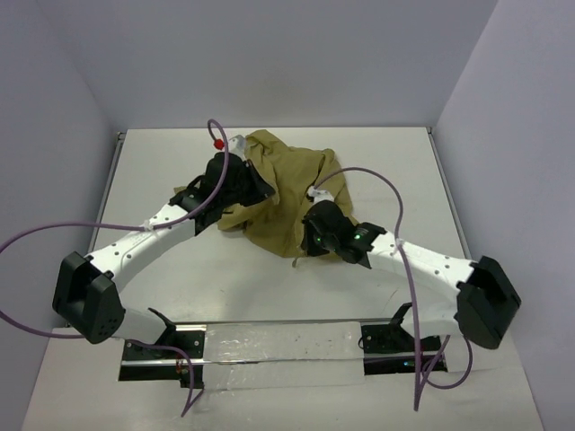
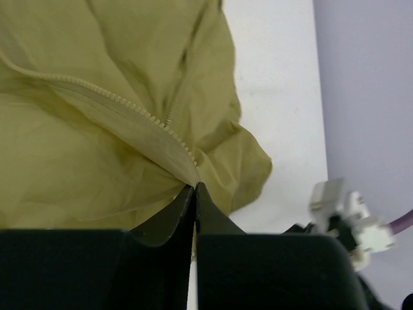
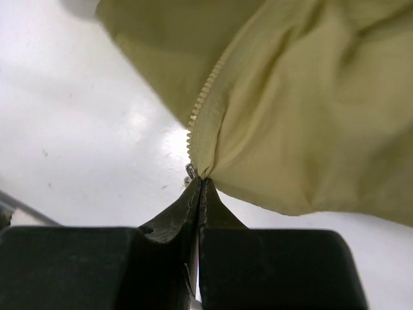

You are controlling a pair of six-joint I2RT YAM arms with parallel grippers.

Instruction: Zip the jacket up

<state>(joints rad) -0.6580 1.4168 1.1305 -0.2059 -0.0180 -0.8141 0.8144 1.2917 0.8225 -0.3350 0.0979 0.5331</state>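
You have a white table (image 1: 162, 171) boxed in by pale lilac-grey walls (image 1: 287, 54) on the left, back and right. At its near edge a shiny plate (image 1: 278, 346) carries both arm bases. A purple cable (image 1: 36, 235) loops off the left arm.

The jacket (image 1: 292, 193) lies crumpled in a heap on the far middle of the table, between the two arms, slightly nearer the back wall.

Your left gripper (image 2: 195, 188) is on the jacket's left side. Its jaws are pressed together, with only a hairline gap showing. They pinch the cloth edge where a run of zipper teeth (image 2: 129, 106) ends at the fingertips. The cloth bunches into folds just above the grip. A white plug (image 2: 342, 210) sits to the right of it, above the table.

Your right gripper (image 3: 202, 182) is at the jacket's near right edge. Its jaws are clenched tight too, nipping the bottom end of another strip of zipper teeth (image 3: 205, 93). A small metal piece (image 3: 190, 170) shows just left of the fingertips, touching the cloth end. You cannot tell what it is. The cloth hangs up and right from this grip, with bare table beneath it.
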